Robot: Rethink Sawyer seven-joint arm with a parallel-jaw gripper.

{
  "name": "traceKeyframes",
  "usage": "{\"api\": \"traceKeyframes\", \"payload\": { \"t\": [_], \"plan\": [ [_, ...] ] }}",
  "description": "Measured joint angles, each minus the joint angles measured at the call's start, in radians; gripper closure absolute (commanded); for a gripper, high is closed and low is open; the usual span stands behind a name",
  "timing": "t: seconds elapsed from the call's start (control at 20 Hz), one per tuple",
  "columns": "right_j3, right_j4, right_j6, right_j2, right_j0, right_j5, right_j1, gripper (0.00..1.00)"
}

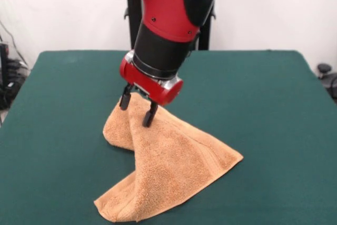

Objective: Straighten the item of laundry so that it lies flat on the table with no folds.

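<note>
The item of laundry (168,169) is a light orange-tan terry towel on the green table (263,104), left of centre near the front. It lies loosely folded, and its lower corners trail on the table at the front left and the right. A fold bulges on its left side. My gripper (138,109) is above the towel. Its two fingers are spread above the cloth, and the gripper is open.
The table top stretches wide to the right and behind the towel. Dark cables and gear (8,80) lie beyond the left edge, and a black object (326,75) sits beyond the right edge. The towel's front corner lies close to the table's near edge.
</note>
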Motion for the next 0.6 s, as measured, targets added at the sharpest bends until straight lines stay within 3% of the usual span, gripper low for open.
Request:
{"api": "traceKeyframes", "payload": {
  "t": [0.6],
  "plan": [
    [-0.115, 0.113, 0.082, -0.098, 0.064, 0.014, 0.104, 0.0]
  ]
}}
